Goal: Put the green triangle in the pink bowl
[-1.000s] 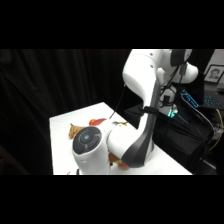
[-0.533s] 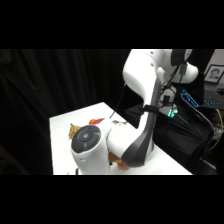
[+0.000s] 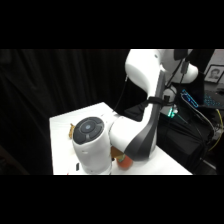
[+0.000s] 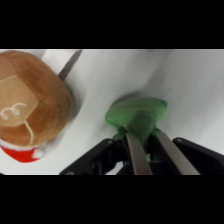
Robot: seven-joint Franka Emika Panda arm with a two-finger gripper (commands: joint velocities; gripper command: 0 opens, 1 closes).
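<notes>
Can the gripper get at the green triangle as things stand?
Yes, it seems already there: in the wrist view the gripper has its fingers on either side of the green triangle, closed on it. The side view hides this behind the arm.

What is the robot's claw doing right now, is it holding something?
Gripper: closed on the green triangle, one finger on each side of it.
</notes>
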